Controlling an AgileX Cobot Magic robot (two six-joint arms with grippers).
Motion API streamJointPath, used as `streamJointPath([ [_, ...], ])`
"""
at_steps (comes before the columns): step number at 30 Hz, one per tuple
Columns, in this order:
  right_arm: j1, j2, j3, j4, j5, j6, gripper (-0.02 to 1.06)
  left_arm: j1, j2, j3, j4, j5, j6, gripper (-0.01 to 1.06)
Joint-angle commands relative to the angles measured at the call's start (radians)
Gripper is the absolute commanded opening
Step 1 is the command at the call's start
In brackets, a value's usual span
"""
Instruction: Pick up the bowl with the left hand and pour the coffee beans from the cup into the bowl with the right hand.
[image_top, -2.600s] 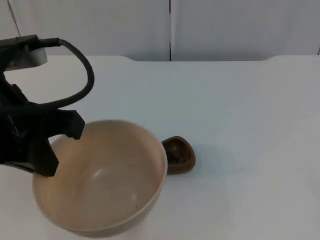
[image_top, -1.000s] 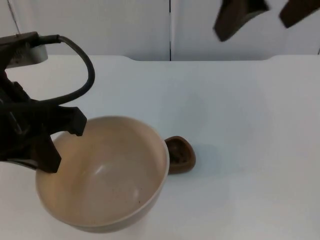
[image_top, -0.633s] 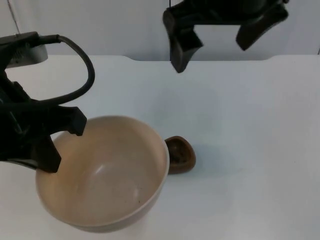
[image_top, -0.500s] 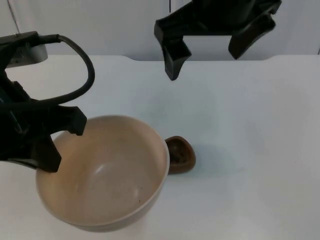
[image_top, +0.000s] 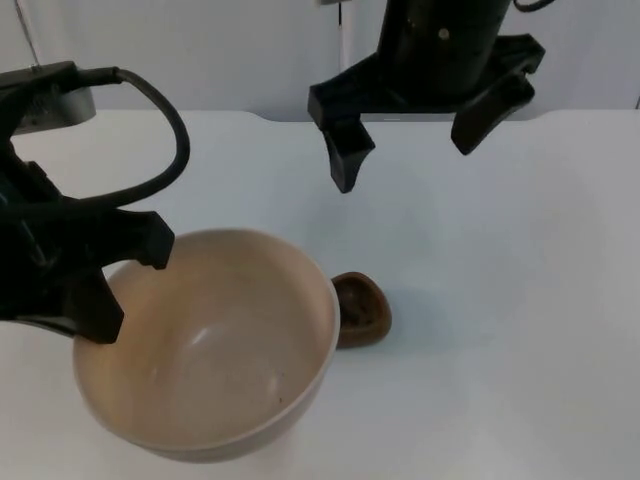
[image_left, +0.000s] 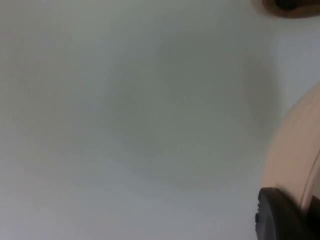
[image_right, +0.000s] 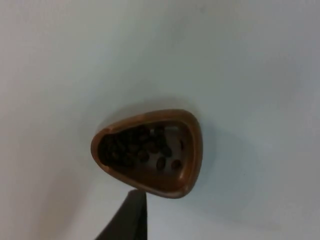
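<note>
Top view: cream bowl (image_top: 205, 345) at the near left, held at its left rim by the left gripper (image_top: 75, 275), fingers clamped on the rim. Brown cup (image_top: 360, 310) sits on the white table (image_top: 500, 300) just right of the bowl. Right gripper (image_top: 415, 140) hangs above the far middle of the table, fingers spread wide, well apart from the cup.

Left wrist view: bowl's outer wall (image_left: 292, 165) beside a black fingertip (image_left: 277, 215); cup edge (image_left: 290, 6) beyond.

Right wrist view: cup (image_right: 150, 152), rounded-triangular, upright, dark coffee beans (image_right: 137, 147) inside.
</note>
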Motion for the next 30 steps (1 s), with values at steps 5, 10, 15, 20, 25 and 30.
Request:
streamJointPath([
  [5, -0.005, 0.051, -0.004, 0.020, -0.022, -0.003, 1.00, -0.006, -0.007, 0.003, -0.015, -0.008, 0.000, 0.00],
  [10, -0.005, 0.096, -0.004, 0.021, -0.040, -0.003, 1.00, -0.006, -0.007, 0.003, -0.017, -0.008, 0.000, 0.00],
  [15, -0.005, 0.143, -0.004, 0.025, -0.073, -0.003, 0.98, -0.006, -0.007, 0.003, -0.019, -0.008, 0.000, 0.00],
  [20, -0.016, 0.173, -0.004, 0.025, -0.083, -0.003, 0.95, -0.006, -0.007, 0.003, -0.019, -0.008, 0.000, 0.00],
  [25, -0.027, 0.199, -0.004, 0.029, -0.095, -0.003, 0.95, -0.006, -0.007, 0.003, -0.023, -0.010, 0.000, 0.00],
  [30, -0.027, 0.226, -0.004, 0.032, -0.117, -0.021, 0.95, -0.006, -0.007, 0.003, -0.023, -0.018, 0.000, 0.00],
])
